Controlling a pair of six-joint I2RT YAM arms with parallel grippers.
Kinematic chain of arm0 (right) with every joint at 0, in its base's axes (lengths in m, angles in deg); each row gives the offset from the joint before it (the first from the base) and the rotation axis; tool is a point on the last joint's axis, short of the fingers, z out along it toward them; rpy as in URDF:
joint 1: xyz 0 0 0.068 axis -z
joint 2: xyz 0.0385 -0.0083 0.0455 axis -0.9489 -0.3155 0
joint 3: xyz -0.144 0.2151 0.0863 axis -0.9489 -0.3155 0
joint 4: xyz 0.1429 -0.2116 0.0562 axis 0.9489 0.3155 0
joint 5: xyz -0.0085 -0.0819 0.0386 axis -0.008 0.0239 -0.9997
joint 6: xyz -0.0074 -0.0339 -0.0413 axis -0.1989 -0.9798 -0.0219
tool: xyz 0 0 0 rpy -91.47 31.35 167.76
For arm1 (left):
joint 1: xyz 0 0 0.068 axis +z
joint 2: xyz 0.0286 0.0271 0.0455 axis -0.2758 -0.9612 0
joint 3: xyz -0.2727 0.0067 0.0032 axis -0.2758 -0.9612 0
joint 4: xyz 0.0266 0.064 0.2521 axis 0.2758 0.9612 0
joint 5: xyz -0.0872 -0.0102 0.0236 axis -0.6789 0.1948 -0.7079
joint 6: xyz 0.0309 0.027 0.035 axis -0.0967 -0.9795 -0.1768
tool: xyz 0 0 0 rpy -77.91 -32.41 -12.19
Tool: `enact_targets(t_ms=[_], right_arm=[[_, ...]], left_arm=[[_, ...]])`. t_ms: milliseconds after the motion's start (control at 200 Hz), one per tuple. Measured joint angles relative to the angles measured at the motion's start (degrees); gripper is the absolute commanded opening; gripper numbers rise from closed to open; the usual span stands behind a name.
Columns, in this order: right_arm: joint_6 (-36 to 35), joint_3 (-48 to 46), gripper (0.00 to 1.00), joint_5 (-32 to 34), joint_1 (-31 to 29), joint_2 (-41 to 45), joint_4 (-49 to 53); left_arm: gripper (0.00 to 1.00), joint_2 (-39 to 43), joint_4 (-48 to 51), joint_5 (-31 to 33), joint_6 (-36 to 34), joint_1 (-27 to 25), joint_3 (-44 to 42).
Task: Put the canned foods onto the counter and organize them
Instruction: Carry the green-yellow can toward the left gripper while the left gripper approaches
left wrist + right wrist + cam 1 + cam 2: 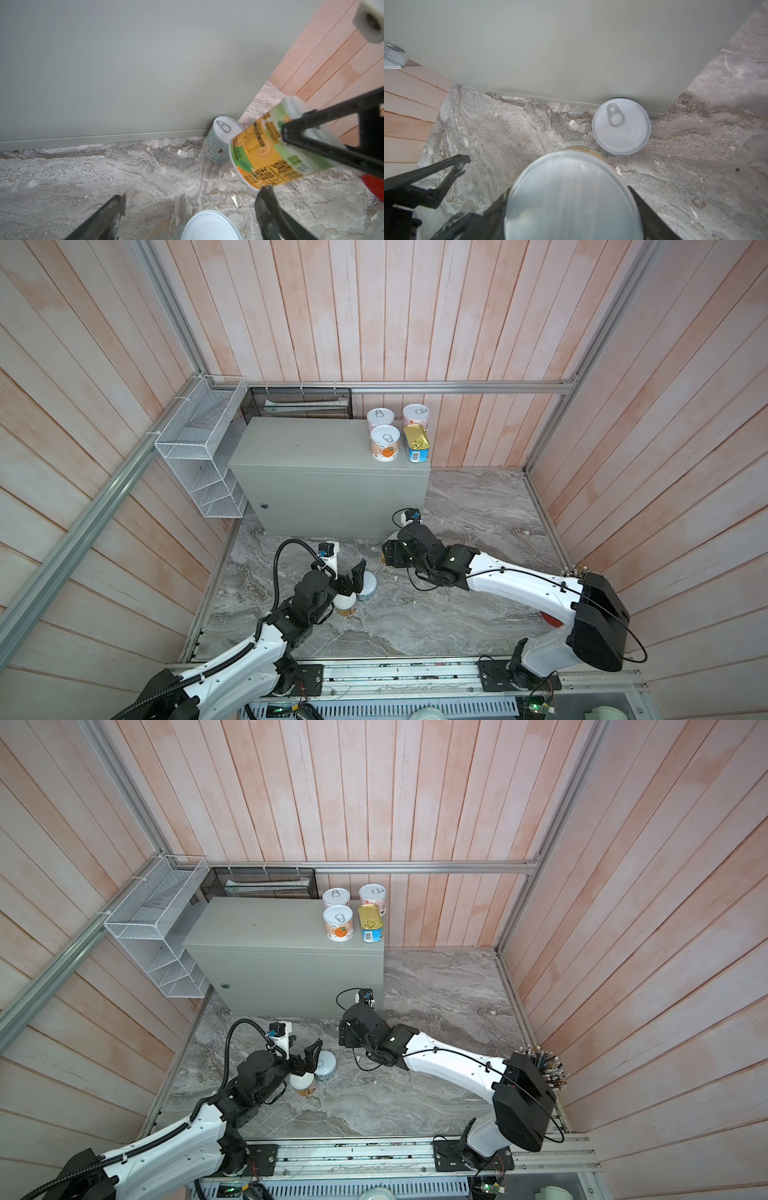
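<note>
While its jaws stand spread wide, the left gripper (pixel 195 195) hangs low over the marble floor (pixel 415 626) with a pale blue can (pixel 368 588) showing between its fingers (pixel 104 218); whether they touch it cannot be told. Tucked under that gripper's wrist stands another can with an orange label (pixel 345 606). Just across from the left fingertips, the right gripper (pixel 566 193) is clamped on an orange-and-green can (pixel 268 158), one finger on each side, the can tilted. Past the right gripper's fingertips a grey pull-tab can (pixel 621 126) stands upright on the marble, against the foot of the counter (pixel 316 448). Farther on and above both grippers, at the counter-top end on the right gripper's side, three round pull-tab cans (pixel 385 443) and a gold-topped blue tin (pixel 416 444) sit packed together in a two-by-two block. Well behind the right gripper, beside that arm's elbow, a red cup of pencils (pixel 548 1067) stands by the wall. Beyond the left gripper, past the counter's other end, a white wire basket (pixel 199 448) hangs on the side wall.
</note>
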Motion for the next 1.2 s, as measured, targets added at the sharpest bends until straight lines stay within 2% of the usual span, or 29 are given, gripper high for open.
enact_targets(t_ms=[625, 840, 1010, 1200], right_arm=[[8.8, -25.2, 0.58, 1.8, 0.8, 24.9, -0.9], [10.0, -27.5, 0.58, 2.4, 1.1, 28.1, -0.8], [9.8, -27.6, 0.58, 2.6, 1.2, 28.1, -0.6], [8.4, -27.6, 0.58, 1.4, 1.4, 27.5, -0.5]], left_arm=[[1.0, -7.8, -2.1, -5.6, 0.3, 0.0, 0.1], [1.0, -13.8, -2.5, -9.5, 0.2, -0.1, 2.4], [1.0, -13.6, -4.4, -15.1, -0.3, -1.0, 2.5], [1.0, -12.5, -7.8, -20.7, -3.0, -4.9, 2.5]])
